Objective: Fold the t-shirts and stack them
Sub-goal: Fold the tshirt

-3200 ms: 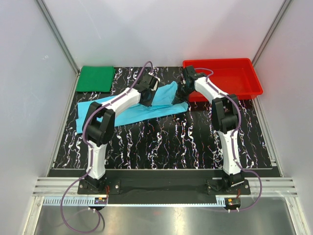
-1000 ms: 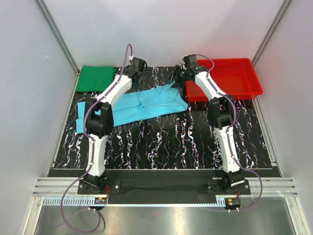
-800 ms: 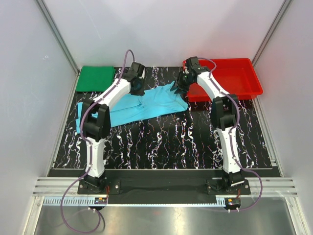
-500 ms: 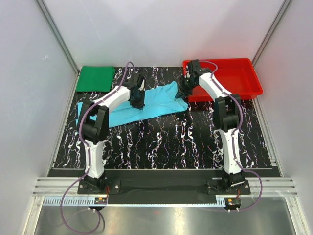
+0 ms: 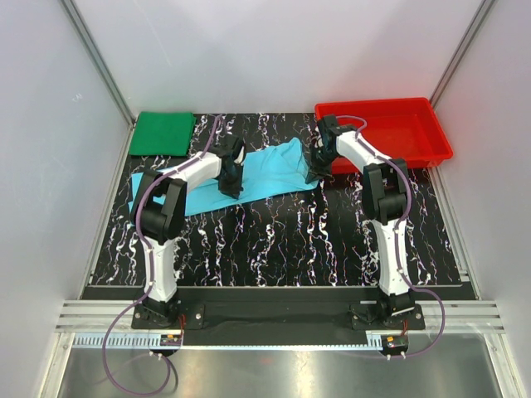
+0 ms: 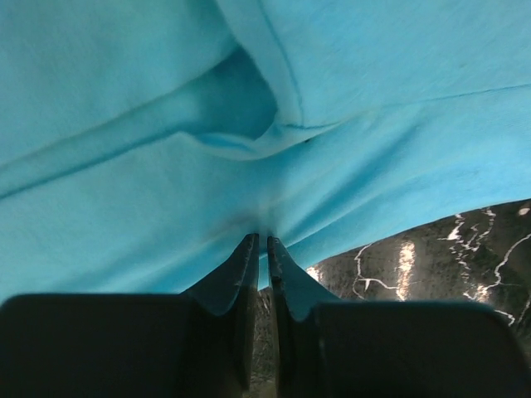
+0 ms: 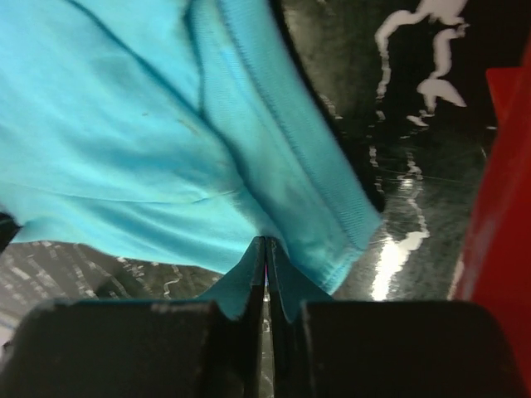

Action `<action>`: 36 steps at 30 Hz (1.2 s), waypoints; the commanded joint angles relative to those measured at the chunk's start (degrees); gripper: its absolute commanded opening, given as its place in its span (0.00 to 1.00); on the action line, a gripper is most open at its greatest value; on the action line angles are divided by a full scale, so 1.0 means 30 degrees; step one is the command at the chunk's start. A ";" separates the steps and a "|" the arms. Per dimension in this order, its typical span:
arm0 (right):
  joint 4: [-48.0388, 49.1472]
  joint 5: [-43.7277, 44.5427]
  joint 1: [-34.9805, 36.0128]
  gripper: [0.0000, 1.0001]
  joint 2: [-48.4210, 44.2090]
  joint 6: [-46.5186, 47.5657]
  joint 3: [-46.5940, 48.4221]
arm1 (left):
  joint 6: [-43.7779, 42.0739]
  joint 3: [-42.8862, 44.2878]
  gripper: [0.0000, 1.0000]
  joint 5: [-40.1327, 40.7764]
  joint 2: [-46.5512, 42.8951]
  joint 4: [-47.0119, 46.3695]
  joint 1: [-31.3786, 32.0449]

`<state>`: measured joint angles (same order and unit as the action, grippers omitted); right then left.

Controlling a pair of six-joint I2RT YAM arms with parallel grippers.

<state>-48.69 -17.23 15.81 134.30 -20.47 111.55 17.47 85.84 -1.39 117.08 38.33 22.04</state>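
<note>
Light cyan-blue cloth t-shirt (image 5: pixel 274 166) partly hidden by arms, left hand (image 6: pixel 263 242) and right hand (image 7: pixel 265 245) both shut at its surface, red plastic tray (image 5: pixel 415 137) near right hand.

The cyan shirt (image 5: pixel 274 168) is matt cloth, the marbled table (image 5: pixel 274 240) glossy, the red tray (image 5: pixel 406 133) plastic.

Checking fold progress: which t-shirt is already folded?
The dark green t-shirt, a neat rectangle at the far-left corner. The cyan-blue t-shirt lies spread, not held, left gripper and right gripper shut at its surface.
</note>
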 commanded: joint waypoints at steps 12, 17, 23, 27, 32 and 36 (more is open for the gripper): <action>-0.1612 0.5628 0.0178 0.08 -0.1875 0.1346 -0.0505 | 0.0211 -0.1486 0.18 0.1108 -0.1611 0.0262 -0.0111; -0.2110 0.5452 0.0878 0.26 -0.3045 0.0381 0.0668 | -0.0024 -0.0491 0.30 0.0990 -0.3807 0.1020 -0.0111; -0.1237 0.4369 0.1642 0.60 -0.5301 -0.3279 -0.1314 | 0.0210 -0.0284 0.36 0.1603 -0.6883 0.1666 -0.0140; 0.1193 0.4950 0.2227 0.71 -0.6707 -0.7868 -0.4566 | 0.0473 -0.0896 0.36 0.2248 -0.8639 0.2019 -0.0141; 0.1580 0.7176 0.3048 0.61 -0.6477 -1.2766 -0.5277 | 0.0796 -0.1981 0.36 0.2864 -1.0253 0.2195 -0.0257; 0.2544 1.0245 0.3722 0.62 -0.6184 -1.4296 -0.5833 | 0.0942 -0.3268 0.37 0.2982 -1.1891 0.2371 -0.0550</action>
<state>-45.32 3.36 25.28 115.61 -53.89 94.72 19.49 78.50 5.61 85.52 44.60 21.19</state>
